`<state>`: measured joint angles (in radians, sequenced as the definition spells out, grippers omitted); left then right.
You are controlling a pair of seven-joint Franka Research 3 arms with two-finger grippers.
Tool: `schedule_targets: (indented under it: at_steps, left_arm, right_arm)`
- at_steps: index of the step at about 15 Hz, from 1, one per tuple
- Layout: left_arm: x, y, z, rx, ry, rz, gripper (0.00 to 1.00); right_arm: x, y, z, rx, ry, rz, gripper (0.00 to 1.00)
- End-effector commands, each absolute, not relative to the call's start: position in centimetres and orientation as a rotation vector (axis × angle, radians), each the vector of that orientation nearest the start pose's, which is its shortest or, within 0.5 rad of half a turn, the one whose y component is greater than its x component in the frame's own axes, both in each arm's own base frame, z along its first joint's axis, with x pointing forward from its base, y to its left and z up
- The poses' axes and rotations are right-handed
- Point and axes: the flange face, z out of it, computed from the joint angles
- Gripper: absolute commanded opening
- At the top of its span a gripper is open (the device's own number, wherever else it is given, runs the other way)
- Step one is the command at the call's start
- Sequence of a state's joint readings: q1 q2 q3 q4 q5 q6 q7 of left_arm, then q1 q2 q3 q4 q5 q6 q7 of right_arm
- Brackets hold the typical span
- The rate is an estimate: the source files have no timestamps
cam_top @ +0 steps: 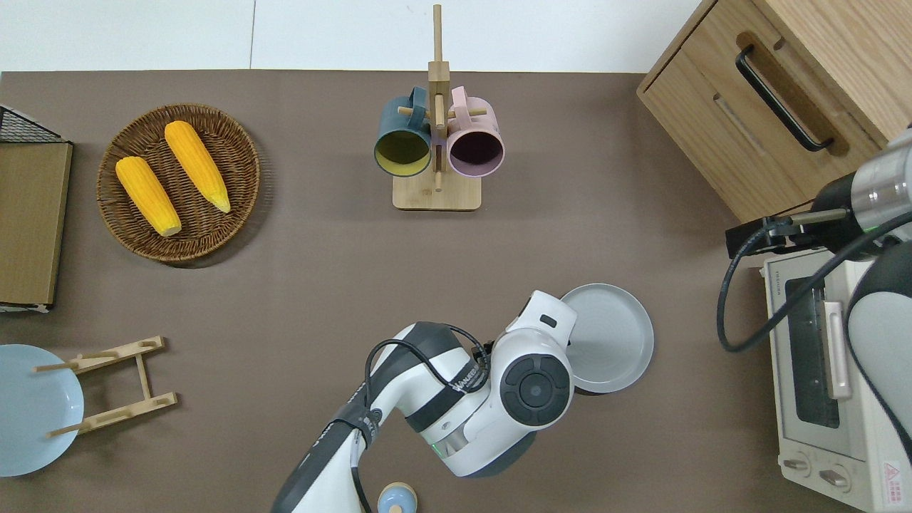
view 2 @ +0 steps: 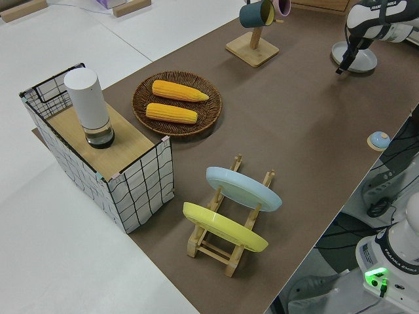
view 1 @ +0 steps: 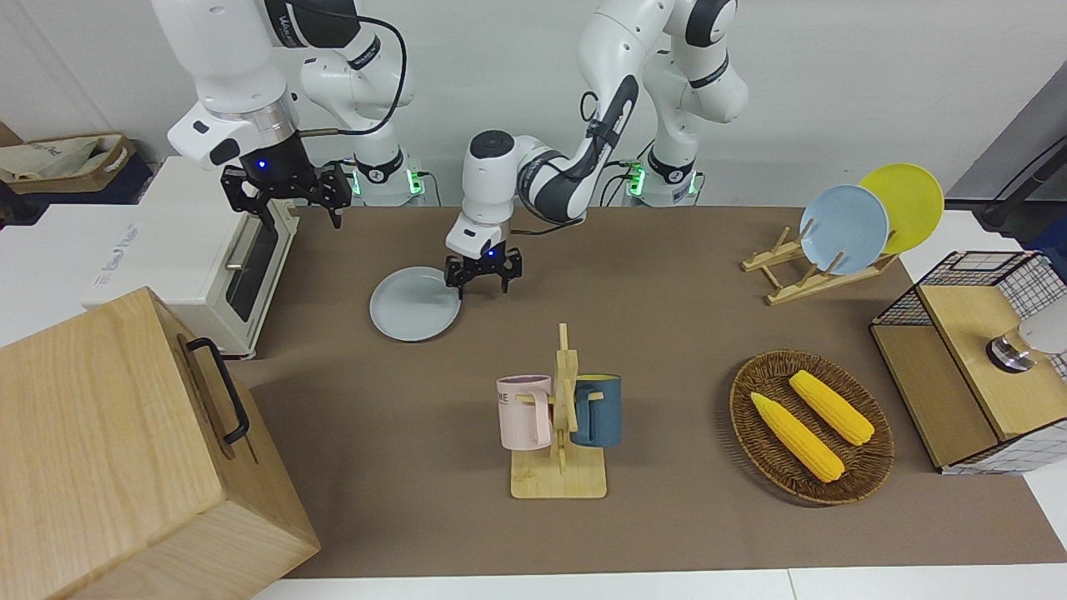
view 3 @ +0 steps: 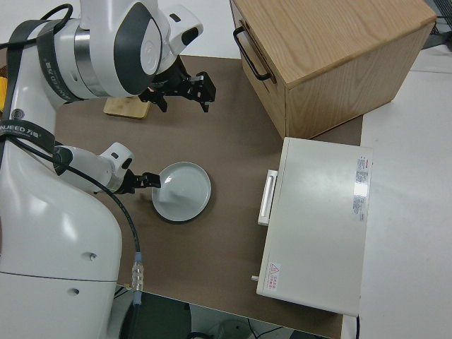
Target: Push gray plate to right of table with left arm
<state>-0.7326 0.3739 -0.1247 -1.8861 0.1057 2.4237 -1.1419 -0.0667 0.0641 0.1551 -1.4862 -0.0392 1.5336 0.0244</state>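
The gray plate [view 1: 415, 303] lies flat on the brown table [view 1: 667, 325], close to the robots and toward the right arm's end. My left gripper [view 1: 481, 285] is low at the plate's rim, on the side toward the left arm's end. In the right side view the left gripper [view 3: 150, 180] points at the rim of the gray plate [view 3: 185, 192], and I cannot tell whether they touch. From overhead the wrist hides the gripper and covers one edge of the gray plate [cam_top: 614, 335]. The right gripper [view 1: 290, 207] is parked.
A white toaster oven [view 1: 187, 254] and a wooden drawer cabinet [view 1: 117, 450] stand at the right arm's end. A mug rack [view 1: 560, 425] stands mid-table, farther from the robots. A basket with corn [view 1: 813, 425], a plate rack [view 1: 842, 233] and a wire box [view 1: 975, 367] fill the left arm's end.
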Motion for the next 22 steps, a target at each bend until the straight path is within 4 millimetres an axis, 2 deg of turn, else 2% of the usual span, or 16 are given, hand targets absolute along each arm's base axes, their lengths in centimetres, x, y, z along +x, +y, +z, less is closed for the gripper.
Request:
schedule_targets:
  at_steps: [1, 3, 6, 9, 13, 22]
  left_arm:
    - [43.1, -42.9, 33.5, -3.206, -0.306, -0.18, 0.99]
    - [44.4, -39.6, 34.4, -3.179, -0.278, -0.119, 0.99]
    - [45.8, -35.7, 37.6, -3.188, -0.211, -0.002, 0.99]
    - [47.8, -28.2, 42.5, -3.185, -0.149, 0.096, 0.99]
    - [49.4, -22.5, 44.9, -3.176, -0.141, 0.125, 0.99]
    - [50.8, -13.2, 49.6, -3.172, -0.049, 0.132, 0.99]
  right_arm:
    - [56.6, 4.3, 62.8, -3.164, -0.092, 0.028, 0.983]
    - [56.6, 4.3, 62.9, -3.164, -0.092, 0.026, 0.983]
    - [56.6, 4.3, 62.8, -3.164, -0.092, 0.028, 0.983]
    - [56.6, 4.3, 62.8, -3.164, -0.09, 0.028, 0.983]
    - [56.6, 4.3, 62.8, -3.164, -0.092, 0.028, 0.983]
    - [56.6, 4.3, 62.8, -3.164, -0.092, 0.028, 0.983]
